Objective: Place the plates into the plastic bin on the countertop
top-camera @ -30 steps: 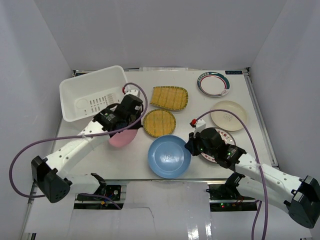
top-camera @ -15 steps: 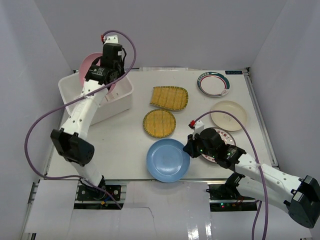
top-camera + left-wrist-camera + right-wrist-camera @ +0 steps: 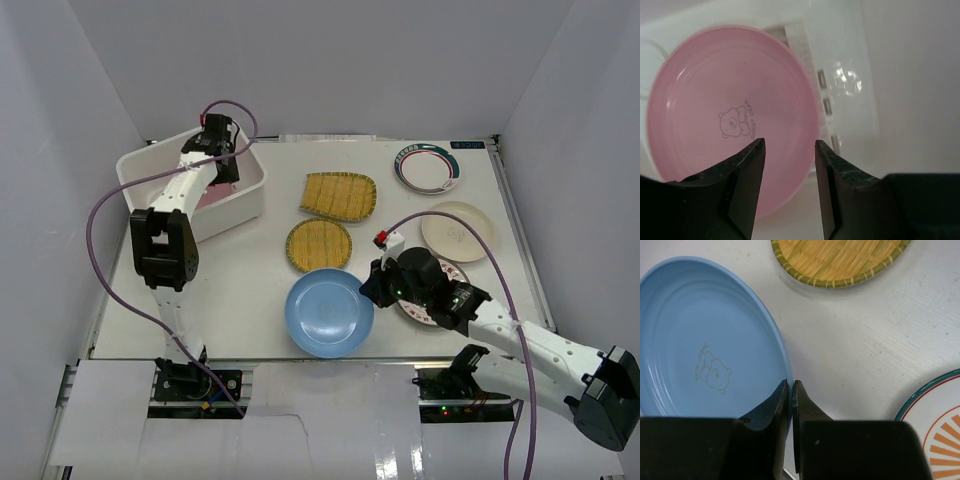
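The pink plate (image 3: 725, 115) lies inside the white plastic bin (image 3: 240, 207), and my left gripper (image 3: 790, 145) hangs open just above its edge, holding nothing. From above, that left gripper (image 3: 216, 150) is over the bin's back part, with a strip of the pink plate (image 3: 207, 199) showing. My right gripper (image 3: 791, 385) is shut on the right rim of the light blue plate (image 3: 705, 340). The top view shows the right gripper (image 3: 372, 290) at the front middle of the countertop (image 3: 240, 290), beside the blue plate (image 3: 328, 312).
A rounded-square bamboo plate (image 3: 338, 195) and a round bamboo plate (image 3: 318, 245) lie mid-table. A green-rimmed white plate (image 3: 428, 167) and a cream plate (image 3: 457, 231) sit at the right. The orange-patterned plate (image 3: 940, 420) lies under my right arm. Grey walls enclose the table.
My left arm lowered the pink plate into the bin and opened, letting it go. My right gripper, shut on the blue plate, has shifted it slightly to the left.
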Robot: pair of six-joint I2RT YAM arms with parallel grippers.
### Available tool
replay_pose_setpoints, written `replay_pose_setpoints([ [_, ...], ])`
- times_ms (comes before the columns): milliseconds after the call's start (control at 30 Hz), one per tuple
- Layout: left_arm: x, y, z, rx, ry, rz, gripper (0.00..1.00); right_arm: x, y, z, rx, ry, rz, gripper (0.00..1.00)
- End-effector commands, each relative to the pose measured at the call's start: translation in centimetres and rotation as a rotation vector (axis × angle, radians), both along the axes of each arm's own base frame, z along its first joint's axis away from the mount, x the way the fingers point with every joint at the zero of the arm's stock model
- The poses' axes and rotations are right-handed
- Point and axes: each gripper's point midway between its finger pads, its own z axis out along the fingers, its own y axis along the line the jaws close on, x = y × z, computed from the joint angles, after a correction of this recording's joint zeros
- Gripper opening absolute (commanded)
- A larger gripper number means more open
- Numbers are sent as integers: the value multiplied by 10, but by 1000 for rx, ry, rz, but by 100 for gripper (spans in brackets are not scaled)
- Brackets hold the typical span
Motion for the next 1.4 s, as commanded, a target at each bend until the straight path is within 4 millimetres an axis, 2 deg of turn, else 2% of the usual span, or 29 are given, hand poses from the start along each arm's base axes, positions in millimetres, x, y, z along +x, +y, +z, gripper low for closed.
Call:
replay_pose_setpoints([
  [0,-24,-21,34,-63,-79,-56,56,17,24,54,126,-93,8,8],
  [33,-35,-20,47,-72,-105,-62,56,20,26,60,131,-102,5,8],
  [67,-49,-19,31,-71,-68,-61,56,27,32,75,145,-123,-2,8],
  [133,-75,-15,32,-75,-62,-54,59,35,40,92,166,-156,2,8],
  [233,-105,-20,35,-124,-80,-83,66,66,57,129,174,-227,-44,8],
  [333,-124,-22,42,-149,-98,-95,69,85,65,149,167,-271,-76,8],
  [367,-133,-21,52,-156,-126,-100,72,93,69,148,157,-269,-85,8],
  [400,-136,-21,62,-158,-149,-101,73,99,74,167,181,-293,-92,8],
  [433,-138,-19,72,-155,-175,-98,73,104,76,173,187,-305,-104,8],
  [467,-142,-15,98,-147,-241,-84,75,112,82,185,197,-320,-109,8],
  [500,-143,-13,113,-147,-280,-76,77,117,86,190,199,-329,-112,8],
  [567,-150,-11,154,-173,-395,-56,87,133,99,190,186,-337,-123,8],
  [600,-153,-10,176,-185,-457,-50,90,141,106,210,210,-366,-129,8],
  [633,-155,-11,193,-208,-517,-46,93,155,117,195,174,-351,-139,8],
  [667,-168,-10,219,-228,-596,-49,97,163,123,196,169,-357,-144,8],
  [700,-175,-9,227,-239,-633,-47,98,172,132,215,200,-382,-148,8],
  [733,-181,-10,242,-258,-692,-54,98,185,146,196,170,-359,-145,8],
  [767,-189,-12,249,-281,-726,-64,98,193,154,201,188,-366,-150,8],
  [800,-206,-17,252,-313,-756,-100,98,201,163,220,227,-391,-158,8],
  [833,-212,-20,253,-334,-768,-116,98,214,178,205,222,-379,-159,8],
  [867,-218,-24,249,-361,-766,-126,98,223,186,210,243,-389,-166,8],
  [933,-236,-34,224,-403,-726,-181,98,244,214,213,291,-387,-171,8],
  [1000,-252,-40,208,-436,-699,-198,98,257,231,216,338,-380,-182,8],
  [1033,-259,-41,184,-439,-625,-189,98,269,246,212,362,-379,-185,8],
  [1133,-272,-52,157,-472,-535,-199,98,288,272,207,434,-370,-201,8],
  [1200,-275,-58,149,-492,-511,-210,98,295,283,200,451,-374,-213,8],
  [1233,-276,-65,147,-521,-495,-232,98,296,293,186,452,-369,-206,8],
  [1333,-279,-71,127,-551,-448,-239,98,293,303,166,428,-391,-203,8],
  [1367,-281,-73,111,-561,-411,-235,98,292,305,156,411,-380,-201,9],
])
